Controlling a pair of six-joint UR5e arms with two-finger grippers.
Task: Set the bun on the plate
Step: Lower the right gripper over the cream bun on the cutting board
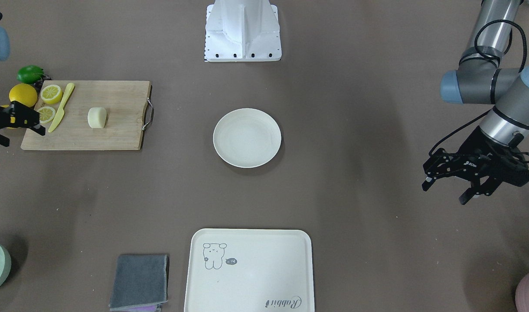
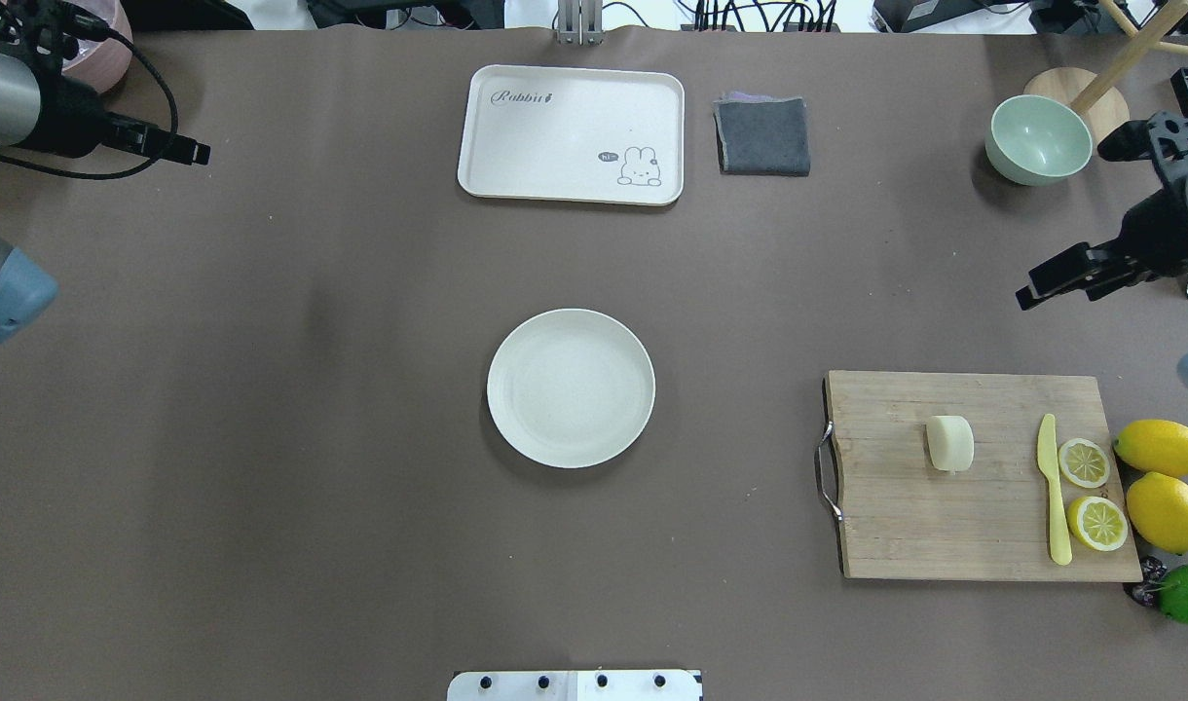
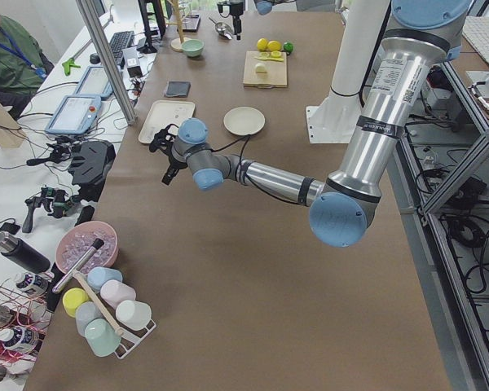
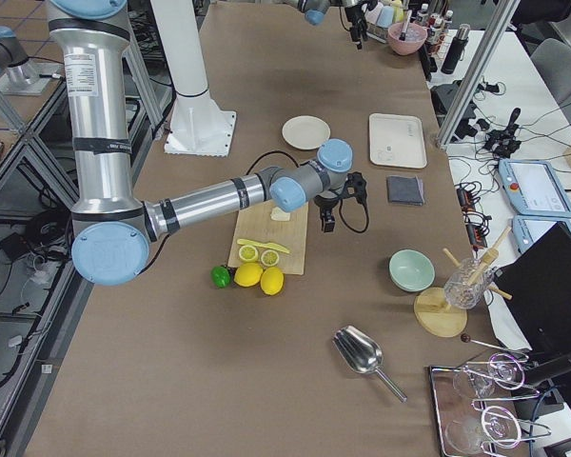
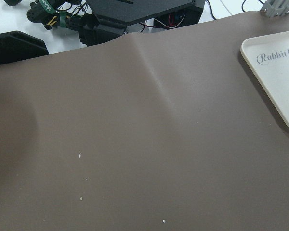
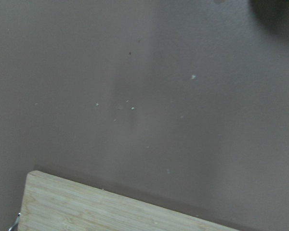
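— Brown counter, everything laid out across it. Where does the job stand?

— At its very start, I'd judge. The bun [image 1: 97, 118] lies untouched on the cutting board [image 1: 117, 104]. It is inward of the right pincer [image 1: 24, 138], past the lemon halves [image 1: 50, 93] and the yellow knife [image 1: 61, 108]. The plate [image 1: 247, 138] sits bare farther on from that pincer, beyond the board's handle.

— And the pincers themselves?

— The right one has its fingers spread and grips nothing. It hangs by the board's outer end, not over the bun. The left pincer [image 1: 444, 195] is likewise released and empty, well apart from the plate on the opposite side.

— So the next move?

— A reach by the right arm, I'd think, since the bun is nearer to it. It should travel inward until the fingers straddle the bun's rounded sides, then descend and close gently, as the bun looks soft. The knife and lemon halves lie between pincer and bun, so it should pass above them. After that comes the carry onward to the plate.
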